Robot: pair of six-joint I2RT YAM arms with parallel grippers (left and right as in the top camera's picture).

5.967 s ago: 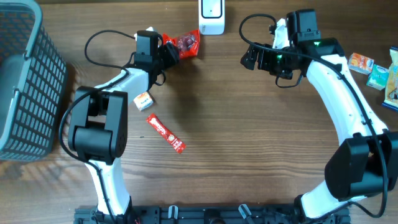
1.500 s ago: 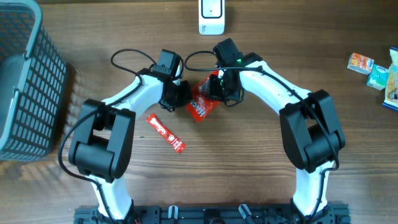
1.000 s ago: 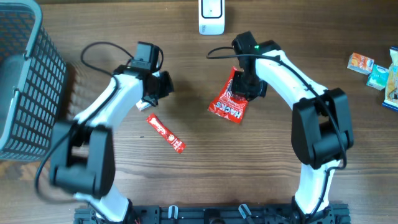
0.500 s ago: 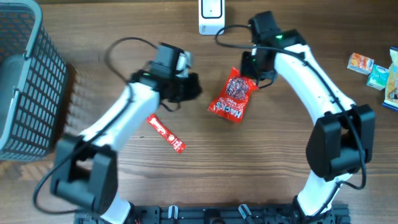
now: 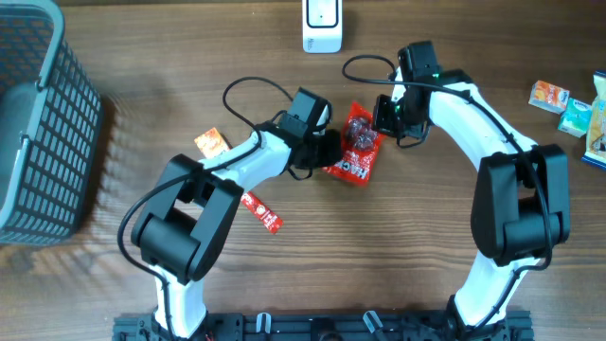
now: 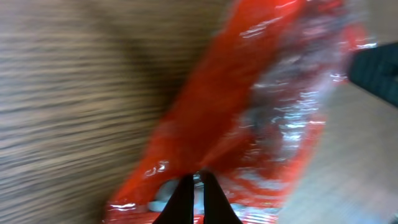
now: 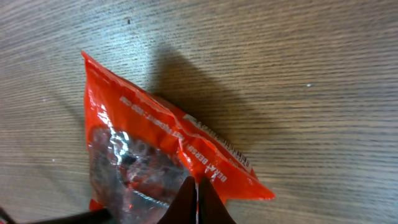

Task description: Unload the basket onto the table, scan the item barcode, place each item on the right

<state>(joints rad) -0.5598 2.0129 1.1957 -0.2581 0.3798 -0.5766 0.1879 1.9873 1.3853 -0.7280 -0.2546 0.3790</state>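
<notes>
Overhead view. Two arms meet over a wooden table [image 5: 398, 275]. One red snack bag [image 5: 358, 161] lies at mid-table, near the one white scanner [image 5: 322, 26] that stands at the far edge.

The left gripper [image 5: 329, 152] touches the bag's left edge. The right gripper [image 5: 380, 116] touches its far right corner.

Also counted:
- One grey basket [image 5: 38, 123] at the far left.
- One small orange packet [image 5: 212, 142] left of the left arm.
- One red stick sachet [image 5: 261, 211] nearer the viewer.
- Three small packets [image 5: 552, 96] at the right edge, one of them cut by the frame.

Left wrist view. This view is blurred. It shows what the overhead view hides: the left gripper's [image 6: 196, 185] fingers are pressed together, their tips at the bag's [image 6: 249, 112] crinkled film. Whether any film lies between them cannot be told.

Right wrist view. The right gripper's [image 7: 195, 186] fingers are closed to a point, pinching the bag's [image 7: 137, 149] sealed seam. White print runs along this side of the bag and a clear window shows dark contents. The bag's shadow falls on the wood beside it. Not all of this detail can be read from overhead. The wrist views in turn show neither the scanner nor the basket.
</notes>
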